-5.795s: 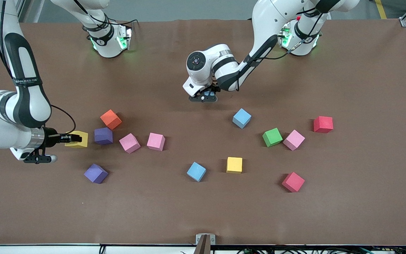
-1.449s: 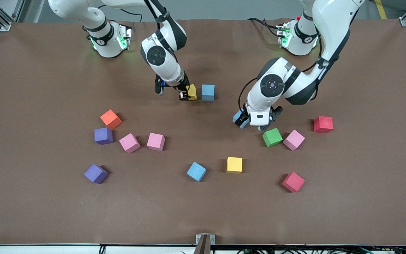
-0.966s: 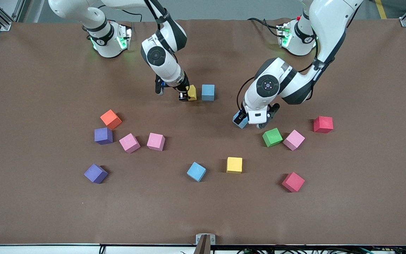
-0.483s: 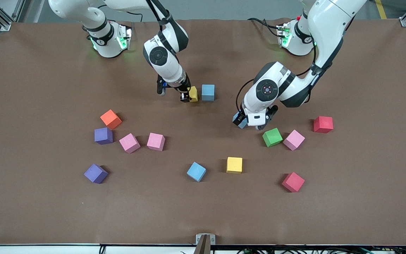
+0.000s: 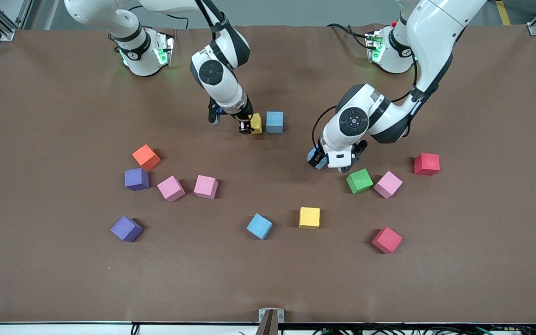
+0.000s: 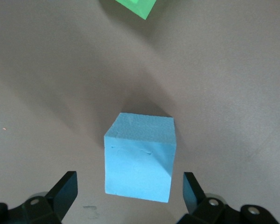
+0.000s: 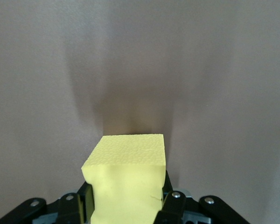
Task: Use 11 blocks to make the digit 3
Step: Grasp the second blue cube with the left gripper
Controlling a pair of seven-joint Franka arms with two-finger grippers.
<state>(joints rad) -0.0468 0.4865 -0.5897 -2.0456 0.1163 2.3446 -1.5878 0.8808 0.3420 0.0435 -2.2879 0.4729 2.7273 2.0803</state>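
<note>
My right gripper is shut on a yellow block, held low at the table close beside a light blue block. My left gripper is open and just above another light blue block, one finger on each side with gaps. Loose blocks lie nearer the front camera: orange, purple, two pink, purple, light blue, yellow.
Toward the left arm's end lie a green block, a pink block, a red block and a pinkish-red block. The green one sits close to my left gripper. Brown table runs wide toward the front camera.
The right gripper has carried the yellow block across the table to beside the light blue block. The left hand has shifted a little over its light blue block, fingers still apart.
</note>
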